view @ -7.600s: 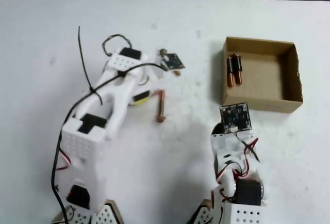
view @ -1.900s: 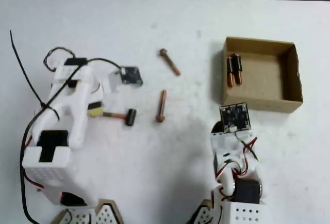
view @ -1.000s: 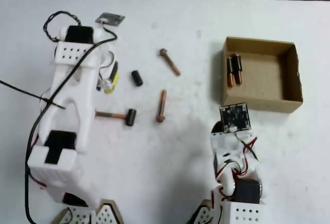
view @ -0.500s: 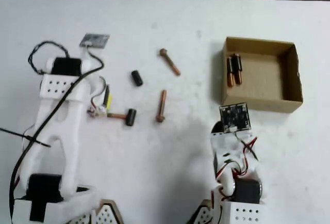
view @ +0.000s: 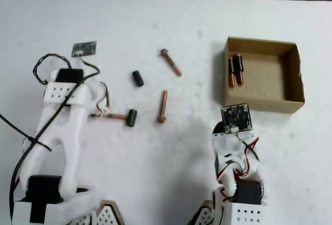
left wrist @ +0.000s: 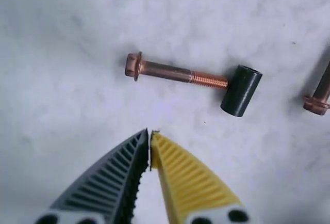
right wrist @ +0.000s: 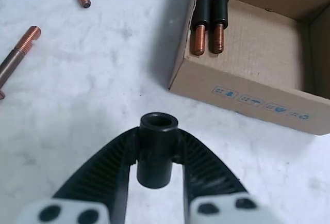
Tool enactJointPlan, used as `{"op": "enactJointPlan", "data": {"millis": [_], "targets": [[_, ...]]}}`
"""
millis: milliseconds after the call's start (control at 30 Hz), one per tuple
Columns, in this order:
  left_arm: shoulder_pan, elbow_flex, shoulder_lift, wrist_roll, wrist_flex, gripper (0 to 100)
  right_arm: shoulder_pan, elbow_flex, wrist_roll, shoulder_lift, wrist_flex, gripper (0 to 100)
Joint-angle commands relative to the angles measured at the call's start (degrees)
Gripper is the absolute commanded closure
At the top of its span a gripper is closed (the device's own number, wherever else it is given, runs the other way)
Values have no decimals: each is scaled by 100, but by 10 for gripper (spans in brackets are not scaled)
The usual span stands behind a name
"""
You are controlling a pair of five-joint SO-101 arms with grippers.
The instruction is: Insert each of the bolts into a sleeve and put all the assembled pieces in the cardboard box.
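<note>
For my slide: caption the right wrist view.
Right pincer grips a black sleeve upright near the box, which holds two assembled pieces.

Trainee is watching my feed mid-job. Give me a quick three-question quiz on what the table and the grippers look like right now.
1. Multiple choice: the right gripper holds A) a bolt, B) a black sleeve, C) nothing.
2. True or false: the cardboard box holds two assembled pieces.
3. Fill in: outside the box, ___ bolts lie on the table.

Key: 1 B; 2 true; 3 three.
</note>
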Motion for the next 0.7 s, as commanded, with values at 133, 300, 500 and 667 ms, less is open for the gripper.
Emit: {"op": "enactJointPlan", "data": {"millis": [133, 300, 500, 667], "targets": [[-57, -26, -242, 765, -123, 976, -4, -35, -9, -57, -119, 981], [4, -35, -242, 1556, -149, 976, -4, -35, -9, -57, -119, 981], [4, 378, -242, 2549, -747, 976, -4, -35, -9, -57, -119, 981], [22, 932, -251, 2637, -1626, 976, 4, -35, -9, -57, -119, 981]]}}
